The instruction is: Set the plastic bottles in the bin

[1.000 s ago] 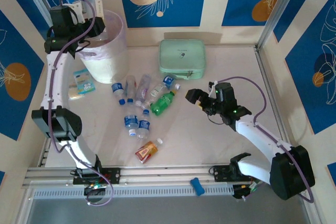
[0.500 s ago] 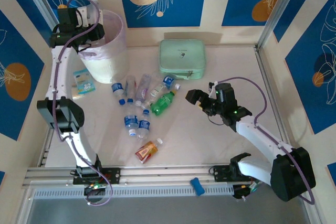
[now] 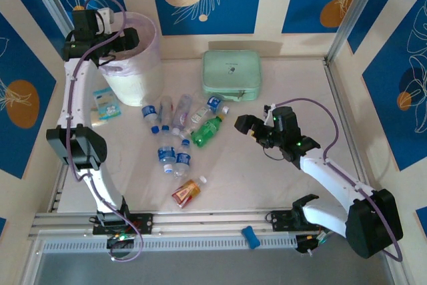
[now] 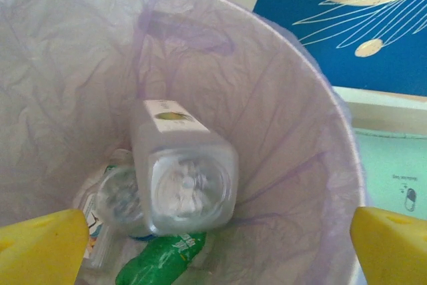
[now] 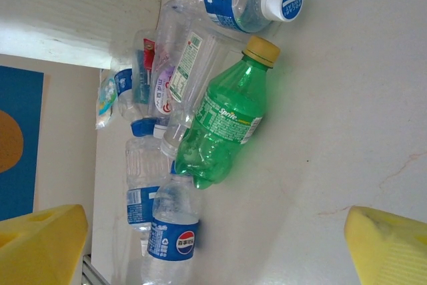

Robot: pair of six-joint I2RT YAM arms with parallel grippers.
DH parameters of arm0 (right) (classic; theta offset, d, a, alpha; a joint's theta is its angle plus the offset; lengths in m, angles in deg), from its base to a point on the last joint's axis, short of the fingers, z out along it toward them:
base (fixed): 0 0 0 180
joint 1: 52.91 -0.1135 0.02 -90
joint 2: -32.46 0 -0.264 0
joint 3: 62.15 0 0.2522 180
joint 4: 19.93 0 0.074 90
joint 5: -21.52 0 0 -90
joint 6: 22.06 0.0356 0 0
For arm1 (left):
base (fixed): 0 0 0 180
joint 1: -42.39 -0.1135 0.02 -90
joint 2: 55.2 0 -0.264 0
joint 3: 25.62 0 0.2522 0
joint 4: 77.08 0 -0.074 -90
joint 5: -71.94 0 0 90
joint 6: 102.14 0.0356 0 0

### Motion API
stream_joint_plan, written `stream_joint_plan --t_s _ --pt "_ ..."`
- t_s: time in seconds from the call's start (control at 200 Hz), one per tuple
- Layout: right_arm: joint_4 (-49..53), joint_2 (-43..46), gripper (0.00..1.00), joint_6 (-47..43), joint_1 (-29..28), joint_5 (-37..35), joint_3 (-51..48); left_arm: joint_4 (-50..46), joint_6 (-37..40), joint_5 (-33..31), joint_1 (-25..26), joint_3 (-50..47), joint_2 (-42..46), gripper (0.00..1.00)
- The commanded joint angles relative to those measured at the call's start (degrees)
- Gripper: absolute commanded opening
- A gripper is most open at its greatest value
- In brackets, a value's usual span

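Pale worktop (image 3: 280, 185), blue-and-cream patterned walls behind. Right tool (image 3: 248, 128) well right of bin (image 3: 137, 78), jaws wide, empty. Plastic bottles (image 3: 179, 121) lie flat just in front-right of bin, overlapping; mostly clear with blue labels and caps, print hard to read. Green bottle (image 5: 223, 125) at cluster's right edge, long axis diagonal, yellow cap toward far right. Left tool (image 3: 127, 37) over bin mouth, jaws wide, gripping nothing. Clear squarish bottle (image 4: 183, 171) inside bin, base up, cap end hidden; more bottles beneath, partly covered.

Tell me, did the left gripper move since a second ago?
Yes. The left gripper moved down a little, lower over the mouth of the bin, and its jaws are open now.
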Motion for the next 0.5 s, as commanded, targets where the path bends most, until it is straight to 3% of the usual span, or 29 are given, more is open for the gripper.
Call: stream_joint_plan --t_s 0.0,0.12,0.345,0.495 --pt "0.02 -0.55 0.99 0.13 -0.72 -0.42 -0.07 0.37 -1.87 2.82 0.68 0.60 5.83 1.00" --pt "-0.56 -1.64 0.99 0.17 -1.22 -0.42 0.06 3.51 -2.60 3.03 3.06 -5.97 11.52 1.00" --pt "-1.14 -4.41 0.99 -0.06 -2.11 -0.18 1.29 13.92 -5.92 0.38 8.93 -28.18 25.98 1.00" --pt "-1.81 -6.99 0.99 0.04 -3.04 -0.14 2.39 16.04 -7.95 -3.18 13.67 -41.60 34.23 1.00"
